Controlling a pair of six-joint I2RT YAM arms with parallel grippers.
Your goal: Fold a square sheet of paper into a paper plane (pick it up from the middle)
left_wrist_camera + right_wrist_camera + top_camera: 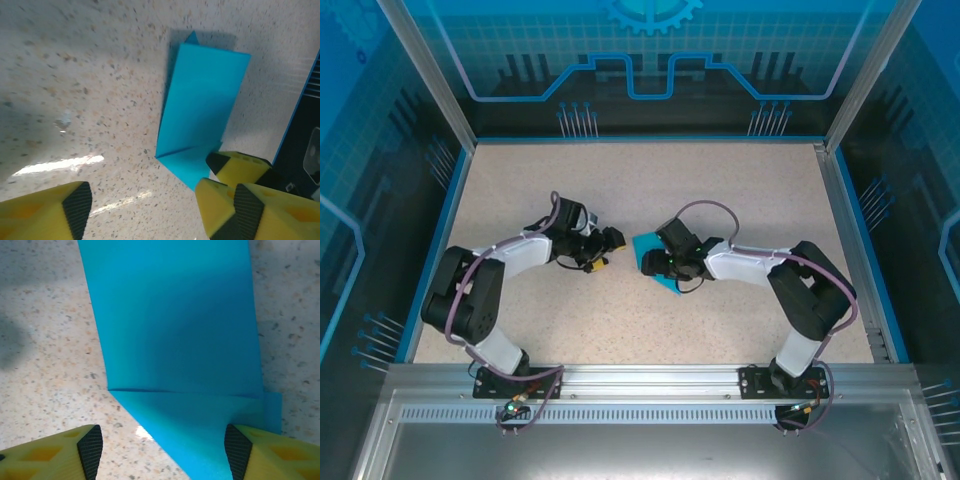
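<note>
Looking down, you've got the folded turquoise sheet of paper (644, 252) lying flat in the middle of the table (620, 180). Your right gripper (163, 445) straddles its tapering end, jaws apart, not clamped. Your left gripper (150, 200) sits just beside it, jaws wide, holding nothing.

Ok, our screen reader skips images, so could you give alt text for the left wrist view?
A folded turquoise sheet of paper lies on a speckled table, just beyond the left gripper, whose yellow fingers stand open with nothing between them.
</note>
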